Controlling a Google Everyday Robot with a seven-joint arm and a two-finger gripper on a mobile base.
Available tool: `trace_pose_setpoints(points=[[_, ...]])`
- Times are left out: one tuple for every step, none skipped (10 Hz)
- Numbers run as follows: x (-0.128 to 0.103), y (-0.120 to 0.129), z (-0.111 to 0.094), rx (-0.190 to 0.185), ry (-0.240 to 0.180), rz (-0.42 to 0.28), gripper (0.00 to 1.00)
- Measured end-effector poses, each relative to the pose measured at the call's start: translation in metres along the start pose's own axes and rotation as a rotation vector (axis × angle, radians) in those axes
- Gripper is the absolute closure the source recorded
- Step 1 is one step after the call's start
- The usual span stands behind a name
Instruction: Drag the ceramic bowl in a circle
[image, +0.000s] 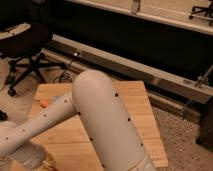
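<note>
My white arm fills the middle of the camera view and reaches down to the lower left over the wooden table. The gripper is at the arm's end by the bottom left edge, hidden under the wrist. The ceramic bowl is held in the gripper, almost wholly out of view below the bottom edge.
A small orange and blue object lies at the table's far left. A black office chair stands behind the table on the left, with a cable on the floor. A long metal rail runs along the dark wall behind.
</note>
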Motion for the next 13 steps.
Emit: trace_pose_setpoints(points=[[0.018,-0.012,-0.012,0.005,0.028,-0.018,1.00],[0.039,-0.024,-0.027,0.015,0.060,-0.034,1.00],[0.055,-0.031,-0.041,0.028,0.086,-0.041,1.00],[0.071,-0.035,-0.051,0.038,0.104,-0.044,1.00],[0.086,-0.039,-0.057,0.044,0.113,-0.046,1.00],[0.097,-0.040,-0.059,0.050,0.114,-0.042,1.00],[0.107,-0.039,-0.060,0.056,0.111,-0.034,1.00],[0.119,-0.035,-0.057,0.062,0.102,-0.017,1.00],[0.126,-0.030,-0.056,0.067,0.099,-0.003,1.00],[0.136,-0.020,-0.056,0.075,0.100,0.020,1.00],[0.144,-0.012,-0.059,0.086,0.105,0.036,1.00],[0.153,0.000,-0.064,0.098,0.113,0.058,1.00],[0.158,0.009,-0.067,0.103,0.117,0.071,1.00]])
